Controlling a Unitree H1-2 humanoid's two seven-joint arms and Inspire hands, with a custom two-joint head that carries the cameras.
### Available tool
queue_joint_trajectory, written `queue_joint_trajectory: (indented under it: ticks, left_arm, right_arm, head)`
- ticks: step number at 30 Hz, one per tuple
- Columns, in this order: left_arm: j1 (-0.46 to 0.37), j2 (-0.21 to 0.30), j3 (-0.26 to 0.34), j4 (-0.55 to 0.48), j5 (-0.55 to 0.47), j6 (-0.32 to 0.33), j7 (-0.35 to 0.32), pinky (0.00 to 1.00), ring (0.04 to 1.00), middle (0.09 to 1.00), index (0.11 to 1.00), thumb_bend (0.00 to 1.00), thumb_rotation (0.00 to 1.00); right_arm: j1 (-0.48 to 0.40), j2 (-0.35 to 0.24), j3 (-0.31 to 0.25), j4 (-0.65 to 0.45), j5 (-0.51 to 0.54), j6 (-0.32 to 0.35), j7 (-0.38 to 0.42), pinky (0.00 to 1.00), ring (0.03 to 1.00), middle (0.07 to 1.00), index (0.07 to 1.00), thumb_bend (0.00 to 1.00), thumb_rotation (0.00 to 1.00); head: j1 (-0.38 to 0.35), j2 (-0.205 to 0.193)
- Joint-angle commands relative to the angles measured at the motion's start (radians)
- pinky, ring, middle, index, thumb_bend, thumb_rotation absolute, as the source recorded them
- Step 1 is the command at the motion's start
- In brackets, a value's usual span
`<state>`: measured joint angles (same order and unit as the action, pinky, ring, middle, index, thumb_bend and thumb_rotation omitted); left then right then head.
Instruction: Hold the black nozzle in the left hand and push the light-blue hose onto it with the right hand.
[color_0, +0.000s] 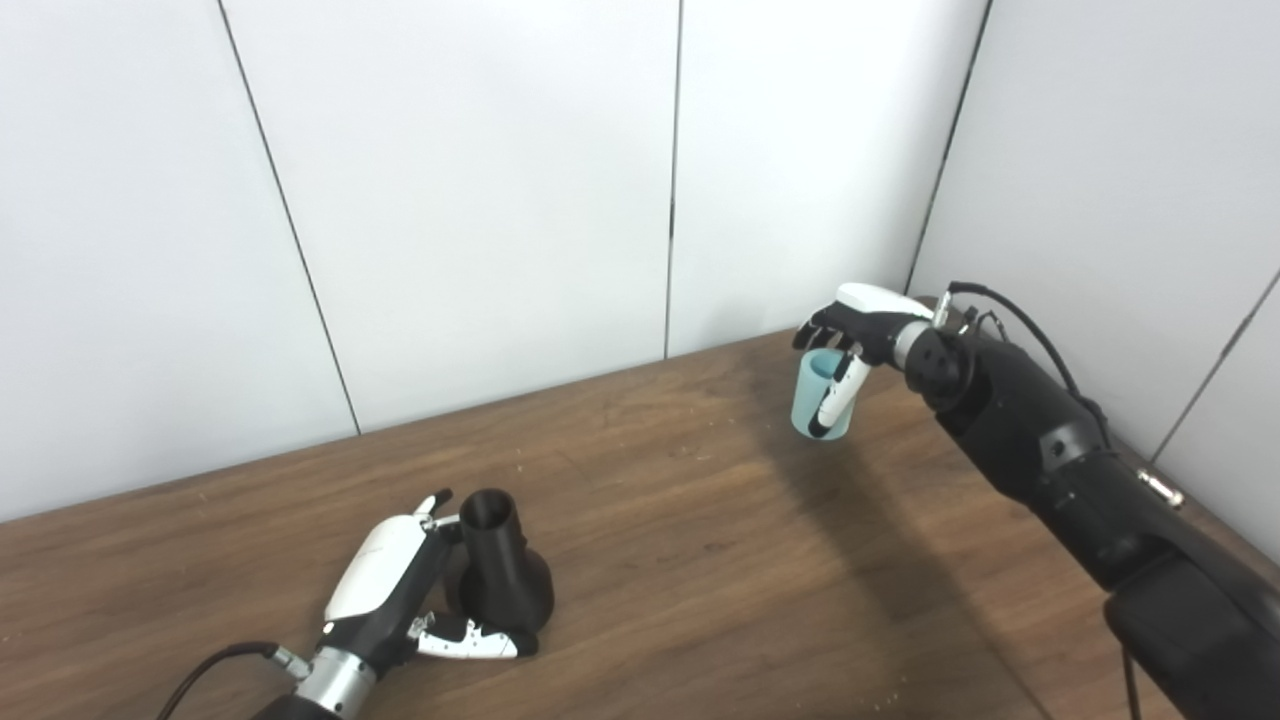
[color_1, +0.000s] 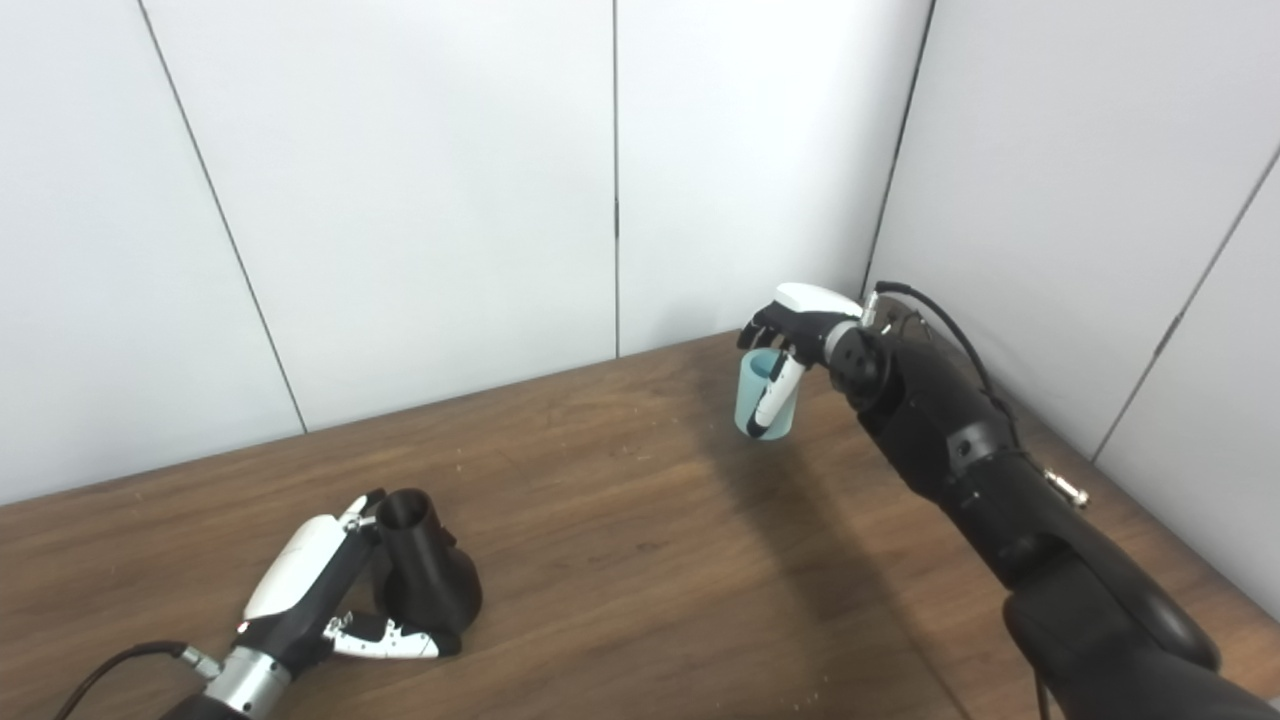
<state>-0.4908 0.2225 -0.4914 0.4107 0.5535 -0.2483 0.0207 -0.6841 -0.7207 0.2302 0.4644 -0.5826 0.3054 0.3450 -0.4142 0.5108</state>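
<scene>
Two robot hands were at work over a brown wooden surface (color_0: 680, 520). The left robot hand (color_0: 400, 590) was low and close to the near edge. Its fingers (color_0: 437, 505) were on the far side of the black nozzle (color_0: 500, 575), and its thumb (color_0: 470, 640) lay along the wide bottom part. So this robot hand was wrapped around the nozzle and gripping it. The nozzle stood on the surface with its wide end down. Its narrow open tube pointed up and leaned a little toward the robot hand's palm.

The right robot hand (color_0: 860, 335) was far off to the other side, near the back corner where the white walls (color_0: 480, 200) met. It was closed on the light-blue hose piece (color_0: 822, 395). The hose piece was short and looked like a small cup. It hung just under this robot hand, with the fingers curled over its open top and the thumb running down its side. I could not tell if its bottom touched the surface or was just above it. The hose piece and the nozzle were well apart.
</scene>
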Motion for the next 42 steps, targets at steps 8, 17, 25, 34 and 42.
queue_joint_trajectory:
  ticks: [8, 17, 25, 34, 42]
  left_arm:
    - [0.060, 0.069, -0.019, 0.040, 0.054, 0.078, -0.093, 1.00, 0.677, 0.489, 0.485, 0.53, 0.00]
    - [0.058, 0.067, -0.021, 0.049, 0.050, 0.072, -0.094, 1.00, 0.677, 0.489, 0.485, 0.53, 0.00]
    - [0.052, 0.063, -0.018, 0.044, 0.043, 0.079, -0.102, 1.00, 0.677, 0.490, 0.485, 0.53, 0.00]
    - [0.040, 0.039, -0.026, 0.050, 0.051, 0.085, -0.096, 1.00, 0.672, 0.476, 0.495, 0.53, 0.00]
    - [0.038, 0.001, -0.042, 0.003, 0.074, 0.161, -0.107, 1.00, 0.652, 0.479, 0.491, 0.53, 0.00]
  right_arm:
    - [-0.031, -0.033, -0.023, -0.028, -0.018, -0.013, -0.051, 0.41, 0.471, 0.491, 0.507, 0.56, 0.00]
    - [-0.032, -0.025, -0.033, -0.008, -0.006, -0.036, -0.099, 0.49, 0.524, 0.518, 0.452, 0.53, 0.00]
    - [-0.028, -0.011, -0.054, -0.026, 0.003, -0.081, -0.168, 0.48, 0.482, 0.495, 0.463, 0.52, 0.00]
    - [-0.055, 0.061, -0.030, -0.337, 0.091, -0.169, -0.063, 0.42, 0.462, 0.486, 0.473, 0.52, 0.00]
    - [-0.101, 0.119, 0.001, -0.499, 0.091, -0.171, 0.051, 0.39, 0.449, 0.485, 0.480, 0.52, 0.00]
  head:
    - [0.003, 0.015]
    - [0.006, 0.018]
    - [0.031, 0.017]
    - [0.162, 0.029]
    - [0.303, 0.048]
